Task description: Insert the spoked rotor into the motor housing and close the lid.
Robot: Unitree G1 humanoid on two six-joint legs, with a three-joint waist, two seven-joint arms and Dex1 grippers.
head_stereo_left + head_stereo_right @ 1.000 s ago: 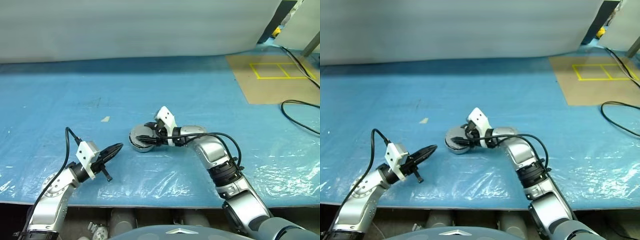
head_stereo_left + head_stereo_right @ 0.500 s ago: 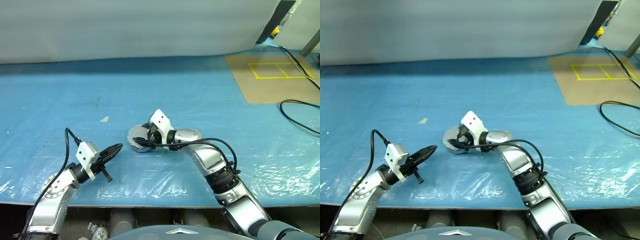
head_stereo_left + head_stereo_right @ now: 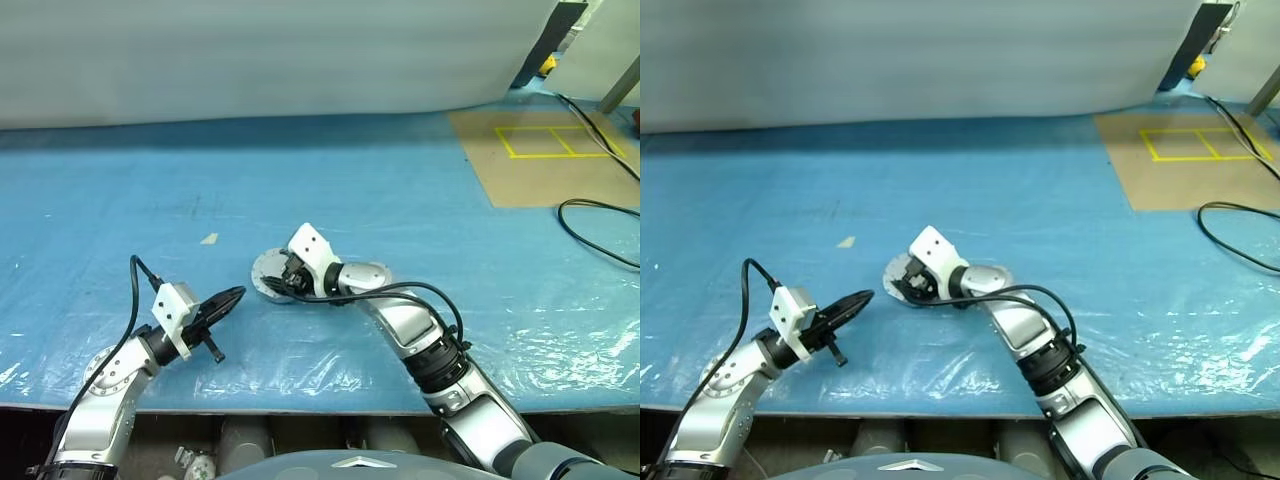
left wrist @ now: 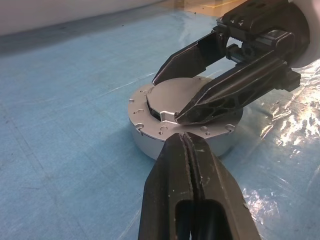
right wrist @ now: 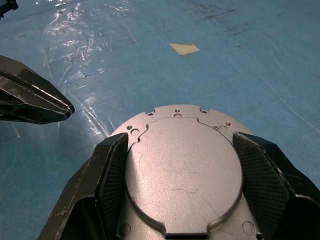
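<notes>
The motor housing (image 4: 150, 145), a round silver shell, stands on the blue sheet at the middle of the table (image 3: 265, 272). A flat silver lid (image 5: 182, 170) lies in the recess on top of it. My right gripper (image 3: 290, 280) reaches over it from the right, with one finger (image 5: 112, 170) against each side of the lid. My left gripper (image 3: 233, 296) hovers a short way to the housing's left, shut and empty, pointing at the housing (image 4: 185, 142). The spoked rotor is hidden.
A small scrap of tape (image 3: 210, 238) lies on the sheet behind the left gripper. A brown board with yellow squares (image 3: 540, 150) and a black cable (image 3: 600, 215) lie at the far right. The table's front edge runs close under both arms.
My right wrist has turned and swung a little to the left over the housing, still astride the lid. The left arm has stayed put, but the housing has shifted slightly to the left.
</notes>
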